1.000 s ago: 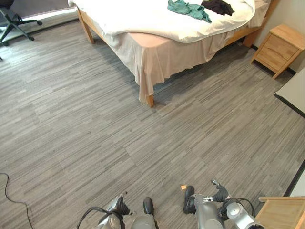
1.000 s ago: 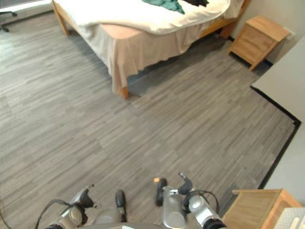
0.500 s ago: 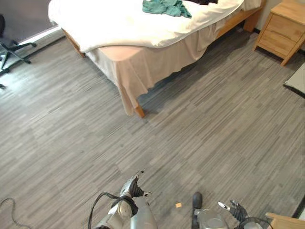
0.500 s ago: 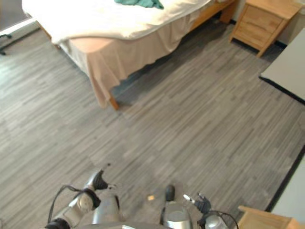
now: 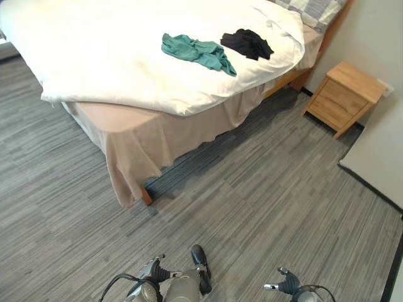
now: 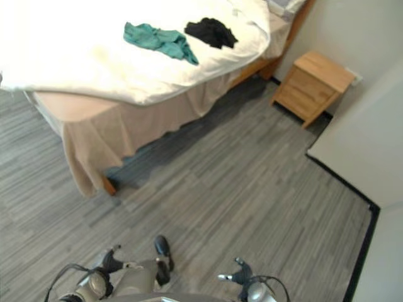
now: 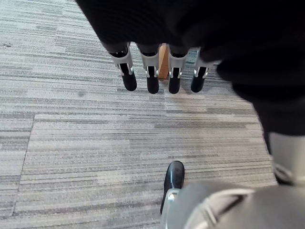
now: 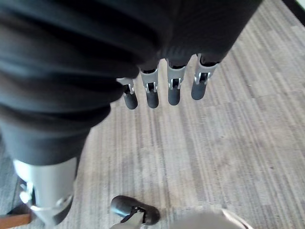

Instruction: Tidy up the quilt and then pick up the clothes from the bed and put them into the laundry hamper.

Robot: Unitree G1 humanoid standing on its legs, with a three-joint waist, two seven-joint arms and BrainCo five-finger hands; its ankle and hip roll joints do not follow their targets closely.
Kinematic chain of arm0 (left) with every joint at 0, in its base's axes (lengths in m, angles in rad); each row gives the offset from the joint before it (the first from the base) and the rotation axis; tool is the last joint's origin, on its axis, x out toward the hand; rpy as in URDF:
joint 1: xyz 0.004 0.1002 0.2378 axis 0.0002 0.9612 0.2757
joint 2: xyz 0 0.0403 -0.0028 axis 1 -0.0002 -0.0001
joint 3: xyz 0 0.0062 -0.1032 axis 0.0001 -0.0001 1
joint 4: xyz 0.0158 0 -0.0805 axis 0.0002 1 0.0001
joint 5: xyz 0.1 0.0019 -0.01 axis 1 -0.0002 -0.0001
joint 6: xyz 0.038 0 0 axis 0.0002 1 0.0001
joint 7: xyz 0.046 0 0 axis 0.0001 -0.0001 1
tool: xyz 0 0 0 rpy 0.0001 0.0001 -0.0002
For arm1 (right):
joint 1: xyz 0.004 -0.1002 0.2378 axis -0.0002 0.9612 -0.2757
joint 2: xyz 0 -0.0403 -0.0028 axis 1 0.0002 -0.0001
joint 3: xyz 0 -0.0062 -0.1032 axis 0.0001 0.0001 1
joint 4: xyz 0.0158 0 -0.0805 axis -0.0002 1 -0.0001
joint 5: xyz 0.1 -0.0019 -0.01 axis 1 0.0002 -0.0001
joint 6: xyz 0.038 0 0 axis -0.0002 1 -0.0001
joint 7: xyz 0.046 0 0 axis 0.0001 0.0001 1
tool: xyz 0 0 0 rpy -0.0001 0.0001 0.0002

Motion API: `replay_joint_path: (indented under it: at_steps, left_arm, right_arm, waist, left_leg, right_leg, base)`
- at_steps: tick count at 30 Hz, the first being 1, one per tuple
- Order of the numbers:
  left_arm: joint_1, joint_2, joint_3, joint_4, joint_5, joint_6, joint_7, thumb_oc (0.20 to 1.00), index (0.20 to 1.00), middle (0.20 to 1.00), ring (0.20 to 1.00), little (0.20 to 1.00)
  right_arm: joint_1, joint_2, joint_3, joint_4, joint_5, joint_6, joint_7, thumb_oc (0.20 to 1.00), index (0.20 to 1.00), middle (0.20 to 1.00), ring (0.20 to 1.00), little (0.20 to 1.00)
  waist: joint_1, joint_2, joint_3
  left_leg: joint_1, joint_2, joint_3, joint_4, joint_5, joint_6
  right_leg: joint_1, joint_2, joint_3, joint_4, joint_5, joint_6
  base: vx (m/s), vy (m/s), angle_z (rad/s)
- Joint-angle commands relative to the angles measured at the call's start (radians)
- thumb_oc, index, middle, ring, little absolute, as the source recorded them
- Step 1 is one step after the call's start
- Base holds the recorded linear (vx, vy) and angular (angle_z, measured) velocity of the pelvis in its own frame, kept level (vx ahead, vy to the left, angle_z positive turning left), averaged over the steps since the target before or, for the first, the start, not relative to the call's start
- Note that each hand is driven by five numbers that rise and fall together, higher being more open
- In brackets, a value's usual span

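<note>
A wide wooden bed [image 5: 327, 38] under a white quilt [image 5: 126, 56] stands across the grey plank floor [image 5: 264, 189]. The quilt lies fairly smooth, though its near corner leaves the beige sheet [image 5: 145, 138] bare, so tidying looks unfinished. A crumpled teal garment [image 5: 196, 53] and a bunched black garment [image 5: 247, 43] lie on the quilt, near each other, neither collected. The left hand [image 7: 150, 76] and right hand [image 8: 162, 88] hang over the floor, fingers straight, loosely spread, empty.

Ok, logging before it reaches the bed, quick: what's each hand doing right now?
Left hand: open, fingers straight, holding nothing, over the floor.
Right hand: open, fingers straight, holding nothing.
</note>
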Motion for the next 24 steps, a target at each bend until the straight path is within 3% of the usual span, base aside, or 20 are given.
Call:
replay_joint_path:
  at_steps: [1, 2, 3, 4, 5, 6, 7, 8, 9, 12, 13, 19, 21, 22, 24]
  left_arm:
    - [-0.023, -0.016, 0.015, -0.018, 0.01, 0.009, 0.009, 1.0, 1.0, 1.0, 1.0, 1.0]
    - [-0.029, -0.006, 0.019, -0.021, 0.001, 0.008, 0.024, 1.0, 1.0, 1.0, 1.0, 1.0]
    - [-0.033, -0.002, 0.02, -0.023, -0.006, 0.006, 0.022, 1.0, 1.0, 1.0, 1.0, 1.0]
    - [-0.033, -0.003, 0.021, -0.023, -0.006, 0.006, 0.022, 1.0, 1.0, 1.0, 1.0, 1.0]
    - [-0.037, -0.001, 0.02, -0.027, -0.01, 0.004, 0.023, 1.0, 1.0, 1.0, 1.0, 1.0]
    - [-0.043, -0.003, 0.003, -0.021, -0.012, 0.0, 0.02, 1.0, 1.0, 1.0, 1.0, 1.0]
    - [-0.056, -0.003, -0.008, -0.033, -0.004, -0.009, 0.021, 1.0, 1.0, 1.0, 1.0, 1.0]
    - [-0.056, -0.003, -0.008, -0.033, -0.004, -0.009, 0.021, 1.0, 1.0, 1.0, 1.0, 1.0]
    - [-0.124, -0.027, -0.032, -0.05, 0.002, 0.009, 0.017, 1.0, 1.0, 1.0, 1.0, 1.0]
    - [-0.09, -0.034, -0.059, -0.041, 0.021, -0.011, 0.006, 1.0, 1.0, 1.0, 1.0, 1.0]
    - [-0.061, -0.026, -0.049, -0.052, 0.024, -0.019, 0.017, 1.0, 1.0, 1.0, 1.0, 1.0]
    - [-0.024, -0.038, -0.013, -0.022, -0.037, -0.031, 0.02, 1.0, 1.0, 1.0, 1.0, 1.0]
    - [-0.046, -0.012, 0.06, -0.04, -0.142, -0.044, 0.039, 1.0, 1.0, 1.0, 1.0, 1.0]
    - [-0.046, -0.012, 0.06, -0.04, -0.142, -0.044, 0.039, 1.0, 1.0, 1.0, 1.0, 1.0]
    - [-0.055, 0.071, 0.236, -0.174, -0.33, -0.086, 0.098, 1.0, 1.0, 1.0, 1.0, 1.0]
  right_arm:
    - [-0.118, -0.04, -0.066, -0.04, -0.024, -0.015, 0.001, 1.0, 1.0, 1.0, 1.0, 1.0]
    - [-0.122, -0.03, -0.069, -0.042, -0.02, -0.015, -0.003, 1.0, 1.0, 1.0, 1.0, 1.0]
    - [-0.122, -0.033, -0.07, -0.045, -0.014, -0.016, -0.003, 1.0, 1.0, 1.0, 1.0, 1.0]
    - [-0.123, -0.033, -0.07, -0.045, -0.014, -0.016, -0.003, 1.0, 1.0, 1.0, 1.0, 1.0]
    - [-0.122, -0.033, -0.068, -0.048, -0.009, -0.016, -0.002, 1.0, 1.0, 1.0, 1.0, 1.0]
    - [-0.125, -0.036, -0.063, -0.041, 0.0, -0.014, 0.0, 1.0, 1.0, 1.0, 1.0, 1.0]
    - [-0.117, -0.036, -0.074, -0.044, 0.014, -0.012, -0.003, 1.0, 1.0, 1.0, 1.0, 1.0]
    - [-0.117, -0.036, -0.074, -0.044, 0.014, -0.012, -0.003, 1.0, 1.0, 1.0, 1.0, 1.0]
    - [-0.114, -0.03, -0.064, -0.031, 0.009, 0.01, 0.007, 1.0, 1.0, 1.0, 1.0, 1.0]
    - [-0.107, -0.026, -0.073, 0.0, 0.015, 0.012, 0.016, 1.0, 1.0, 1.0, 1.0, 1.0]
    - [-0.101, -0.042, -0.069, -0.003, 0.005, 0.004, 0.019, 1.0, 1.0, 1.0, 1.0, 1.0]
    - [-0.103, -0.07, -0.071, 0.052, 0.004, -0.001, 0.019, 1.0, 1.0, 1.0, 1.0, 1.0]
    - [-0.111, -0.09, -0.091, 0.069, 0.021, -0.007, 0.019, 1.0, 1.0, 1.0, 1.0, 1.0]
    - [-0.111, -0.09, -0.091, 0.069, 0.021, -0.007, 0.019, 1.0, 1.0, 1.0, 1.0, 1.0]
    - [-0.09, -0.135, -0.14, 0.075, 0.065, -0.017, 0.012, 1.0, 1.0, 1.0, 1.0, 1.0]
  waist:
    - [0.013, 0.087, 0.116]
    - [-0.013, 0.106, 0.133]
    - [-0.029, 0.11, 0.135]
    - [-0.031, 0.114, 0.134]
    - [-0.04, 0.113, 0.137]
    - [-0.056, 0.111, 0.135]
    - [-0.075, 0.104, 0.127]
    - [-0.074, 0.104, 0.126]
    - [-0.093, 0.095, 0.11]
    - [-0.082, 0.077, 0.092]
    - [-0.076, 0.086, 0.086]
    - [-0.07, 0.111, 0.072]
    - [-0.062, 0.115, 0.077]
    - [-0.062, 0.115, 0.077]
    - [-0.061, 0.141, 0.064]
  left_leg:
    - [0.126, 0.103, 0.019, -0.1, -0.005, -0.144]
    - [0.17, 0.1, -0.016, -0.114, -0.025, -0.14]
    - [0.187, 0.099, -0.037, -0.114, -0.038, -0.148]
    - [0.185, 0.103, -0.039, -0.114, -0.036, -0.149]
    - [0.199, 0.097, -0.055, -0.114, -0.045, -0.154]
    - [0.214, 0.082, -0.108, -0.114, -0.064, -0.16]
    - [0.226, 0.077, -0.145, -0.114, -0.09, -0.171]
    - [0.224, 0.078, -0.144, -0.114, -0.088, -0.171]
    - [0.254, 0.088, -0.177, -0.114, -0.119, -0.187]
    - [0.283, 0.078, -0.189, -0.109, -0.132, -0.188]
    - [0.296, 0.097, -0.205, -0.096, -0.122, -0.204]
    - [0.287, 0.142, -0.245, -0.069, -0.116, -0.248]
    - [0.253, 0.158, -0.238, -0.048, -0.085, -0.269]
    - [0.253, 0.158, -0.238, -0.048, -0.085, -0.269]
    - [0.219, 0.173, -0.143, -0.095, -0.03, -0.278]
  right_leg:
    - [-0.23, -0.04, 0.033, 0.165, 0.207, 0.111]
    - [-0.314, -0.058, 0.023, 0.174, 0.153, 0.092]
    - [-0.331, -0.062, 0.021, 0.095, 0.108, 0.067]
    - [-0.329, -0.058, 0.017, 0.088, 0.113, 0.065]
    - [-0.331, -0.062, 0.026, 0.029, 0.08, 0.048]
    - [-0.346, -0.058, 0.094, -0.151, 0.069, 0.027]
    - [-0.316, -0.085, 0.185, -0.344, 0.092, 0.019]
    - [-0.316, -0.084, 0.185, -0.35, 0.096, 0.019]
    - [-0.35, -0.112, 0.293, -0.416, 0.153, 0.041]
    - [-0.322, -0.13, 0.286, -0.435, 0.168, 0.046]
    - [-0.305, -0.111, 0.273, -0.429, 0.178, 0.041]
    - [-0.215, -0.098, 0.169, -0.514, 0.163, 0.015]
    - [-0.187, -0.11, 0.108, -0.516, 0.142, 0.008]
    - [-0.187, -0.11, 0.108, -0.516, 0.142, 0.008]
    - [-0.161, -0.12, 0.008, -0.516, 0.126, 0.007]
  base:
    - [0.42, 0.106, 0.38]
    - [0.58, 0.078, 0.57]
    - [0.4, 0.019, 0.92]
    - [0.29, -0.06, 0.75]
    - [0.35, -0.153, 0.86]
    - [0.53, -0.241, 0.99]
    - [0.4, -0.215, 1.13]
    - [0.47, -0.275, 1.57]
    - [0.29, -0.178, 1.36]
    - [0.35, -0.243, 1.26]
    - [0.21, -0.198, 0.71]
    - [0.21, -0.217, 0.59]
    - [0.07, -0.122, 0.74]
    - [0.04, -0.1, 0.38]
    - [0.08, -0.066, 0.94]
